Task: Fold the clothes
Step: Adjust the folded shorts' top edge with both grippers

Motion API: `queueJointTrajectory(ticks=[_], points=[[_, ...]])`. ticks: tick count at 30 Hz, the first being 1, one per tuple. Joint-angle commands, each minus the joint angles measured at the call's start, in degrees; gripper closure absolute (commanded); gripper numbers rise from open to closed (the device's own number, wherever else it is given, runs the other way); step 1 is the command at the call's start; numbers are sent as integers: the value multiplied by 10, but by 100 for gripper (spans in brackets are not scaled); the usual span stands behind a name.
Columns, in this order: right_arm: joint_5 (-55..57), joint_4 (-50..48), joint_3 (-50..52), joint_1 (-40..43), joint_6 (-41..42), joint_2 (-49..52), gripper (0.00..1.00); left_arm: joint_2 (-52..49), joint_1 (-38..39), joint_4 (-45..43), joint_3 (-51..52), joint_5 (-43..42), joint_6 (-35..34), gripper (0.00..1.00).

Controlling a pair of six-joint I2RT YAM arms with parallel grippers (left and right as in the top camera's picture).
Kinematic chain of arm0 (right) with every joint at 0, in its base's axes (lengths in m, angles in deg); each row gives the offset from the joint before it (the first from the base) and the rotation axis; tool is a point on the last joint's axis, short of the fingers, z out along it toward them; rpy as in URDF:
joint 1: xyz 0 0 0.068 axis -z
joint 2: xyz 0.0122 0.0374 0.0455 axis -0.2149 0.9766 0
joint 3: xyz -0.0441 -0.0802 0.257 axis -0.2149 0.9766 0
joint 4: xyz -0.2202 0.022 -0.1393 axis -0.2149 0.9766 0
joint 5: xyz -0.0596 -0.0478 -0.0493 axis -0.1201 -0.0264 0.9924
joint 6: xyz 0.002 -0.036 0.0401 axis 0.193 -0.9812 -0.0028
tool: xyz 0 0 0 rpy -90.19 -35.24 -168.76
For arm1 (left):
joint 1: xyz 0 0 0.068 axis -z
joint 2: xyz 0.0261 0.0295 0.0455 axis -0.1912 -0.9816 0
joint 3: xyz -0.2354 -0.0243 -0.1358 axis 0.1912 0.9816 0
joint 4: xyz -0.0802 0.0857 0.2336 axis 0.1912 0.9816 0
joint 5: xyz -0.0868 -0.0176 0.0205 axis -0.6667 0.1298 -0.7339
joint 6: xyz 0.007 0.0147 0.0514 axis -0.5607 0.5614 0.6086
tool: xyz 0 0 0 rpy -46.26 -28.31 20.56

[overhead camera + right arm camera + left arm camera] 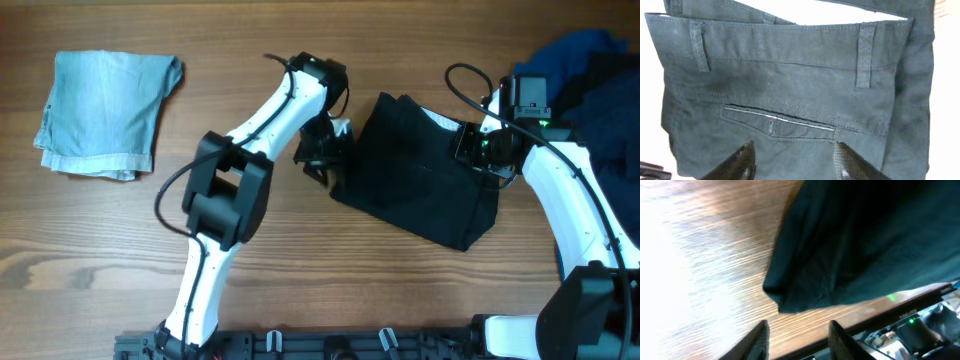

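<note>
**Operator:** Clothes: state the fold status.

**Me:** One item reads as done. The pale blue denim piece [105, 112] lies folded into a rough rectangle at the left-arm end of the brown wood-grain table [100, 260], well apart from both my arms. The plain matte black cloth shorts [415, 170] lie at the table's middle, doubled into a compact block. My right wrist view shows the waistband and belt loops facing up. I judge that fold finished or nearly so.

**Operator:** Gripper state?

**Me:** My left gripper [797, 332] is spread, with bare wood between its fingers [760, 340], just beside the block's corner. My right gripper [795, 152] is spread over the back pocket and pinches nothing.

**Operator:** Remaining work?

**Me:** The crumpled royal-blue and navy garments [590, 70] heaped at the right-arm end are unfolded. I judge the task roughly half complete.
</note>
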Motion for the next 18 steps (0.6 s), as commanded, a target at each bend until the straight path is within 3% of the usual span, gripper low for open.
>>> queueJointTrajectory(ticks=[1,2,3,4,5,11,14,18], points=[[12,-8,4,1,-6,5,21,90,-2,-52,-35,73,-24,46],[12,-12,4,1,-6,5,14,103,3,-89,-35,93,-21,46],[12,-14,4,1,-6,5,12,110,6,-134,-35,113,-20,58],[12,-16,4,1,-5,5,6,112,7,-177,-35,125,-21,96],[12,-17,4,1,-6,5,0,112,8,-221,-35,135,-21,96],[12,-37,4,1,-5,5,0,64,8,-484,-34,98,-21,96],[12,-39,4,1,-5,5,0,28,11,-522,-34,34,-21,96],[12,-39,4,1,-5,5,0,-12,19,-492,-34,-16,-21,96]])
